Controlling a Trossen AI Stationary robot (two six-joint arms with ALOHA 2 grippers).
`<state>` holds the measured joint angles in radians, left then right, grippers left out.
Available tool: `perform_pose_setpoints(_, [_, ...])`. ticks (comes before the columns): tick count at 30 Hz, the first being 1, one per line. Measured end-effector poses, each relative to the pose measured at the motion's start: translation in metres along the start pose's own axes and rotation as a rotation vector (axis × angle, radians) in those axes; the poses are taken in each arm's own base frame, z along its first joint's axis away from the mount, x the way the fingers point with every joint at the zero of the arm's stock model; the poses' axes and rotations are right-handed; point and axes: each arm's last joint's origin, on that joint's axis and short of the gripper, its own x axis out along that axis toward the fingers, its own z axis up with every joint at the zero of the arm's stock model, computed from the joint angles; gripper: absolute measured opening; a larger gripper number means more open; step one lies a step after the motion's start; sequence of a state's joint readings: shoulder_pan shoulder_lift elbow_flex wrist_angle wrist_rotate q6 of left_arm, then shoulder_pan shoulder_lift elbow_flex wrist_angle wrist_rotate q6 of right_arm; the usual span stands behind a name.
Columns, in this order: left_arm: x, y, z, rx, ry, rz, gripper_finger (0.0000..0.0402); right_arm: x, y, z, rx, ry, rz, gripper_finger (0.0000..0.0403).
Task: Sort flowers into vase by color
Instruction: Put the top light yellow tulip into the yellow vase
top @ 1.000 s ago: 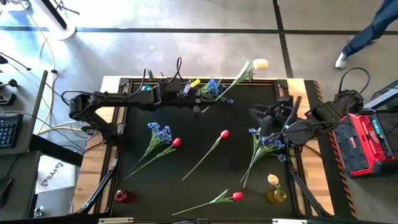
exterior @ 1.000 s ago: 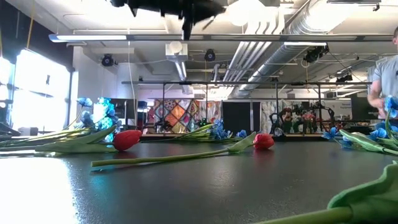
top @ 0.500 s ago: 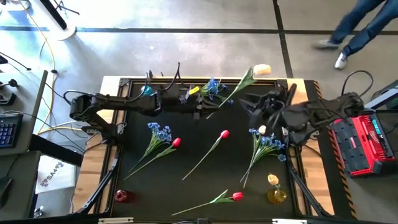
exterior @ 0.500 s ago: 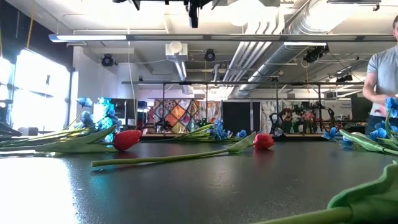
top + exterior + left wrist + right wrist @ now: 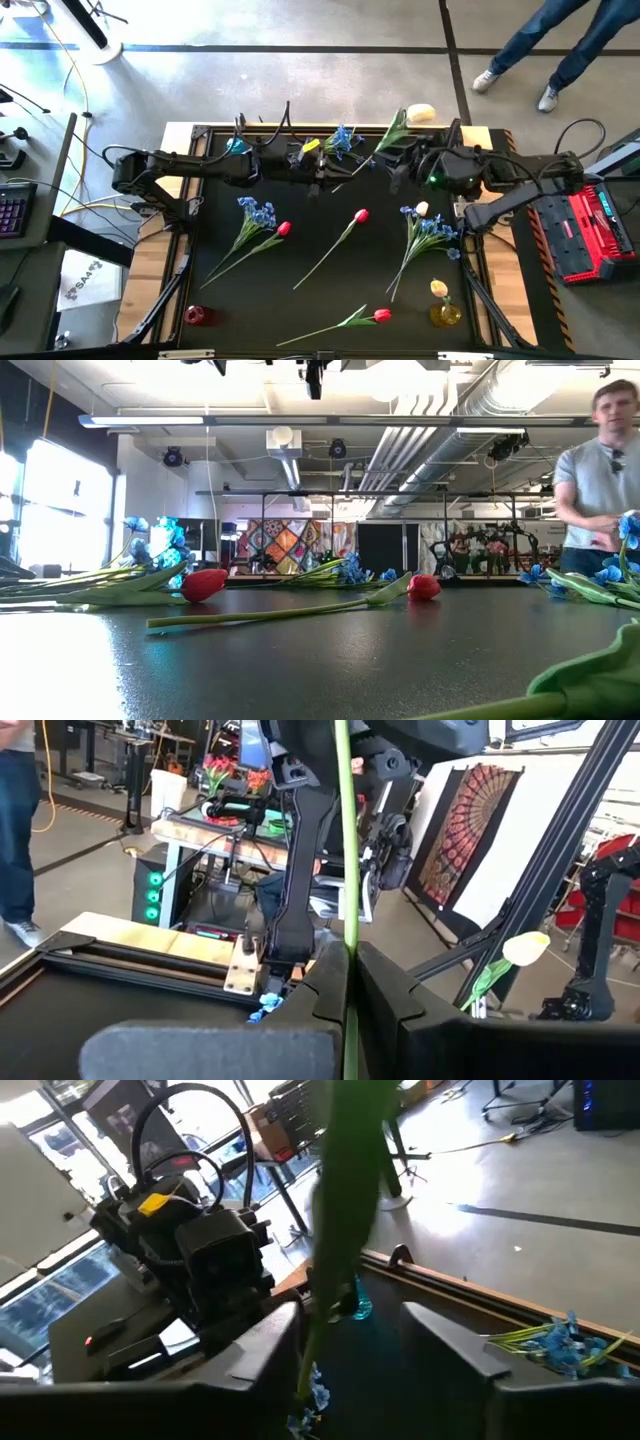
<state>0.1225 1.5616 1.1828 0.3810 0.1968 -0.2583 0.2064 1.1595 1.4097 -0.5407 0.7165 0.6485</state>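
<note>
My left gripper [image 5: 325, 172] [image 5: 347, 960] hovers near the table's far edge, shut on a pale yellow tulip's stem [image 5: 362, 150]. The tulip's head [image 5: 420, 113] points toward the far right corner. My right gripper [image 5: 386, 153] [image 5: 345, 1330] is open around the same stem and its leaf [image 5: 340, 1210], farther up toward the head. The stem runs close by one finger; whether it touches, I cannot tell. A yellow vase [image 5: 445, 314] at the near right holds another yellow tulip [image 5: 438, 289]. A red vase [image 5: 196, 316] stands near left. My left gripper pinches the yellow tulip's green stem [image 5: 346, 935] between its two fingers, near the stem's cut end. The fingers come level from the table's left and lie across the stem. The flower is lifted clear of the table, its head toward the far right.
Flowers lie on the black mat: a blue spray [image 5: 257, 212] with a red tulip [image 5: 284, 229] on the left, a red tulip [image 5: 361, 214] in the middle, a blue spray [image 5: 428, 228] on the right, a red tulip [image 5: 381, 316] near, and blue blossoms [image 5: 343, 138] far. A person [image 5: 600, 470] walks beyond the far right.
My right gripper has swung from above the blue spray at the right toward the far edge and leftward, up to the held tulip's stem. My left gripper has risen a little with the tulip. The person behind the table has moved.
</note>
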Motion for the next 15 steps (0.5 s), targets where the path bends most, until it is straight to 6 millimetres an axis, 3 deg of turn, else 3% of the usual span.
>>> perform_pose_setpoints(9, [-0.0001, 0.0010, -0.0016, 0.022, 0.016, 0.010, 0.0000, 0.0055, -0.0027, 0.0054, -0.038, 0.011, 0.047, 0.0013])
perform_pose_setpoints(15, [-0.0001, 0.0013, -0.0024, 0.023, 0.025, 0.015, 0.0002, 0.0075, -0.0057, 0.0068, -0.061, 0.031, 0.063, 0.0005])
